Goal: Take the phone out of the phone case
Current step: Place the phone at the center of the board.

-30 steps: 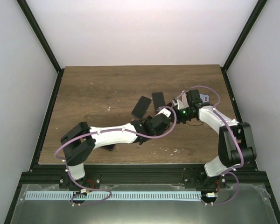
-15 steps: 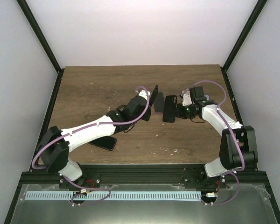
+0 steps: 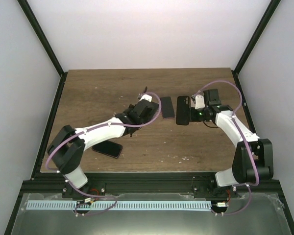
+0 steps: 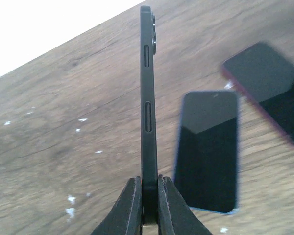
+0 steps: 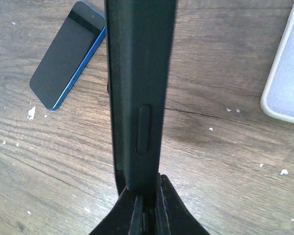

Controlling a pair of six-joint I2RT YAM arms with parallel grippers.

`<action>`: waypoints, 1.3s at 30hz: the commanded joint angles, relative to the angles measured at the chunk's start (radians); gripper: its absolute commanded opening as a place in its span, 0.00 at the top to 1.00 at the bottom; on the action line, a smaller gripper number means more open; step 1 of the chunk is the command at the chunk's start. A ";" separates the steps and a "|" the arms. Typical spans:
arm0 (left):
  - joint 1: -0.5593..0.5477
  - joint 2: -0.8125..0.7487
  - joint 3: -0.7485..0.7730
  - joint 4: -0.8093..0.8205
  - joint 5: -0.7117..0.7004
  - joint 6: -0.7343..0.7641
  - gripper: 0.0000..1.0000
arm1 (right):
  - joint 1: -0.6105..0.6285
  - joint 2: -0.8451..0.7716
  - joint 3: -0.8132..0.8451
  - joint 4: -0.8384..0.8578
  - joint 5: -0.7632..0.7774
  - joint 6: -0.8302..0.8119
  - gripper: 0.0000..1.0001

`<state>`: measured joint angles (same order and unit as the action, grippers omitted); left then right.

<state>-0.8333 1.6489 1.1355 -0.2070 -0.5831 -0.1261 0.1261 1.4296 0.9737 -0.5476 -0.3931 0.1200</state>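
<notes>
My left gripper (image 4: pixel 148 181) is shut on the bottom end of a thin black phone (image 4: pixel 147 98). It holds the phone edge-on above the table, side buttons and camera bump showing. In the top view this gripper (image 3: pixel 150 108) is at the table's middle. My right gripper (image 5: pixel 148 188) is shut on the end of a thick black phone case (image 5: pixel 139 73), also held edge-on. In the top view the case (image 3: pixel 183 110) is just left of the right gripper (image 3: pixel 193 111). Phone and case are apart, with a gap between them.
A blue-edged phone (image 3: pixel 167 106) lies flat between the two grippers and shows in both wrist views (image 4: pixel 208 152) (image 5: pixel 66 56). Another dark phone (image 3: pixel 107 148) lies near the left arm. A white case (image 5: pixel 286 73) lies right of the right gripper. A dark red-edged slab (image 4: pixel 269 88) is blurred.
One second ago both grippers were close together at the centre. Since then they have drawn apart: the left gripper went left with the phone, the right gripper went right with the case.
</notes>
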 commanded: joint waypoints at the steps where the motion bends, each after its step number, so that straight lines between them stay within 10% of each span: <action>1: 0.012 0.072 -0.001 0.057 -0.201 0.163 1.00 | -0.021 -0.045 0.048 -0.028 0.010 -0.162 0.99; 12: 0.062 0.238 0.034 0.036 -0.220 0.248 1.00 | -0.053 -0.131 0.060 -0.202 0.062 -0.441 0.99; 39: 0.064 0.199 0.013 -0.040 -0.014 0.030 0.55 | -0.283 -0.040 0.026 -0.337 0.037 -0.652 0.99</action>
<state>-0.7719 1.9305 1.1378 -0.2256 -0.6598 -0.0101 -0.1116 1.3666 0.9501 -0.8352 -0.3157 -0.4782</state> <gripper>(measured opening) 0.389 0.045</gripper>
